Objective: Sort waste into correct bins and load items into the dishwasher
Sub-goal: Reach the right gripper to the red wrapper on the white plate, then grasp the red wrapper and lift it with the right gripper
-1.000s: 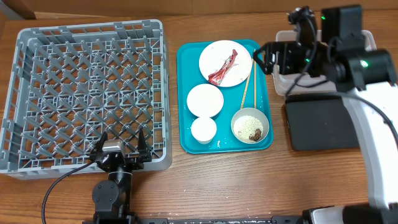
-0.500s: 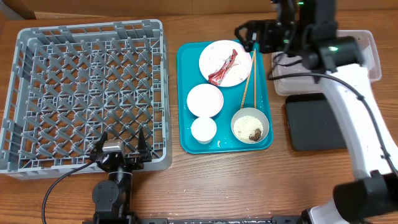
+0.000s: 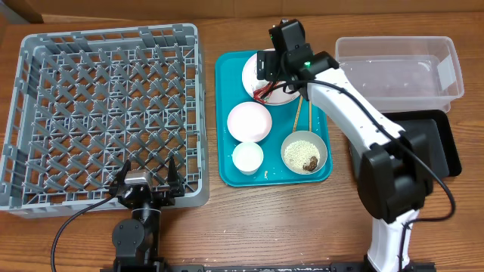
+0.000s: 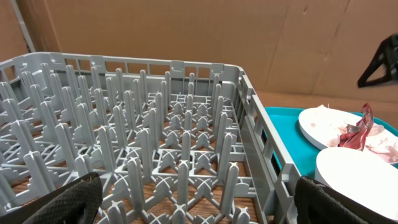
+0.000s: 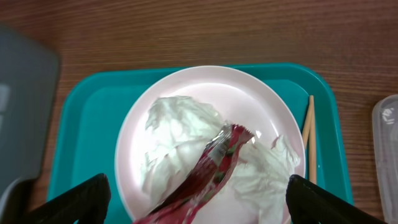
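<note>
Wrapper (image 5: 214, 165) of red and silver foil lies crumpled on the large plate (image 5: 134, 155), midway between the right arm's (image 3: 355, 113) jaws. The jaws hang spread wide above it, gripping nothing, with one dark fingertip toward each side of the plate. In the right wrist view the wrapper runs slantwise, its lower end reaching the bottom edge between the two tips, and it rests on a wad of white paper (image 5: 177, 121).

The plate sits at the far end of the teal tray (image 3: 224, 113). A pair of chopsticks (image 3: 299, 113) lies along the plate's right side. Nearer on the tray stand a small plate (image 3: 249, 121), a small cup (image 3: 247, 156) and a bowl (image 3: 304, 153) holding rice and a brown lump.

To the tray's right on the tabletop (image 3: 302, 219) are the clear tub (image 3: 393, 40) and, nearer, the black tray (image 3: 423, 151). The arm partly covers the black tray.

At the tray's left stands the grey dish rack (image 3: 113, 32), with nothing loaded. The left arm (image 3: 136, 234) rests at the rack's near edge, its jaws likewise spread and holding nothing.
</note>
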Robot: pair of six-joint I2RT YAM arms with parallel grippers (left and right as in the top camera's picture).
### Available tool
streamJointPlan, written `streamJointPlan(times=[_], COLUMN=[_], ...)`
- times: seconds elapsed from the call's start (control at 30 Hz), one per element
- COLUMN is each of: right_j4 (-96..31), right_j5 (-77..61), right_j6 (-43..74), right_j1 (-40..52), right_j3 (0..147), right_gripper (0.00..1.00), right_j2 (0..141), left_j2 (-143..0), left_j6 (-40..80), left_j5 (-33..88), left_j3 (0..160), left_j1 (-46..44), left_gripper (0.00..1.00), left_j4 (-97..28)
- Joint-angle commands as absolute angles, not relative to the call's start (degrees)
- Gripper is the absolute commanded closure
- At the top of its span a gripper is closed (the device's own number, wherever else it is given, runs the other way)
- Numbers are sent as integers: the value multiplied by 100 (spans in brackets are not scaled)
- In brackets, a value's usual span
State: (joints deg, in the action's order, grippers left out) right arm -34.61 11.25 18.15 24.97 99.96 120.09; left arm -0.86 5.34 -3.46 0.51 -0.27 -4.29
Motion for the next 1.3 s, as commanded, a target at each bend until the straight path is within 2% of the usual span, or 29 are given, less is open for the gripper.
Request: streamJointPlan(times=[0.0, 0.2, 0.5, 0.73, 0.8, 0.93, 0.97, 1.07, 1.17, 1.27], right_j4=[-3280, -2899, -2663, -2707, -2733, -2873, -2904, -3022, -3155, -3494], right_j5=[1461, 1590, 1859, 1769, 1678, 1461, 1400, 1385, 1385, 1385], right_j6=[2023, 1929, 1509, 1463, 1461, 1479, 1479, 1479, 1479, 1479], right_j1=[2475, 2473, 2464, 2464, 2464, 2464, 2464, 2464, 2464, 2464], right_j3=[10084, 10084, 10084, 10055, 10047, 10047, 10044, 10047, 10116, 10359], right_gripper=[8, 7, 1, 3, 11, 43, 54, 72, 96, 96], right_j2=[12272, 12656, 13238, 13378, 13378, 13378, 13378, 13375, 13369, 13257], left_j2=[-27, -27, -27, -27, -27, -27, -27, -27, -27, -27], left_j6=[379, 381, 381, 381, 381, 381, 381, 381, 381, 381], left_j5=[-316, -316, -316, -316, -316, -316, -316, -316, -316, -316], left_j3=[27, 27, 27, 27, 27, 27, 27, 27, 27, 27], left_j1=[8, 8, 8, 8, 8, 8, 8, 8, 8, 8], left_gripper=[0, 0, 0, 0, 0, 0, 0, 0, 0, 0], left_j4=[-419, -419, -419, -419, -419, -419, -419, -419, -419, -419])
